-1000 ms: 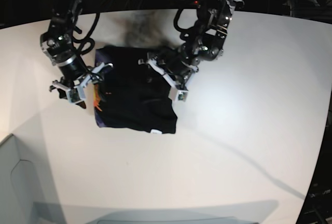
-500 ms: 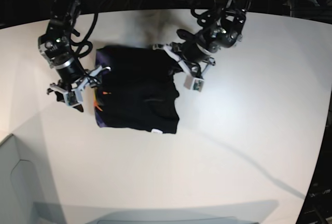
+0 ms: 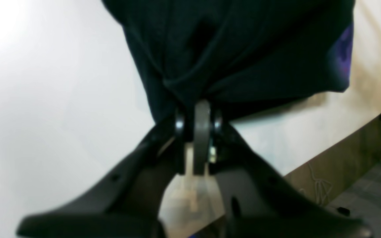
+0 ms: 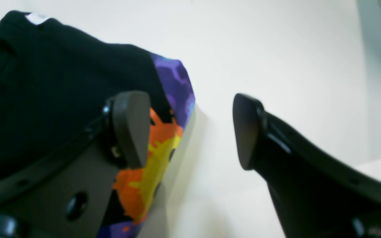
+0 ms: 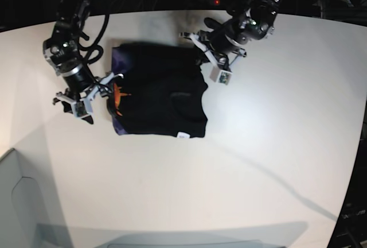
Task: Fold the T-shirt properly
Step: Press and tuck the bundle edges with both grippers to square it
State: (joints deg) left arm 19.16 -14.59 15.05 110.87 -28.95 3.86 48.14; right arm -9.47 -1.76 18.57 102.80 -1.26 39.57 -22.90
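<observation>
The black T-shirt lies folded in a rough square on the white table. Its white tag is at the near edge and its orange print at the left edge. My left gripper is shut on the shirt's far right corner. In the left wrist view that gripper pinches a bunch of black T-shirt cloth. My right gripper stands open at the shirt's left edge. In the right wrist view its one finger hangs over the T-shirt beside the orange print, the other over bare table.
A grey bin sits at the near left corner. The table's far edge runs close behind the shirt, with dark clutter beyond it. In the left wrist view the table edge lies just right of the gripper.
My left gripper has shut on the shirt's far right corner and moved back and to the right. The shirt has slid a little that way. The right gripper has stayed open beside it.
</observation>
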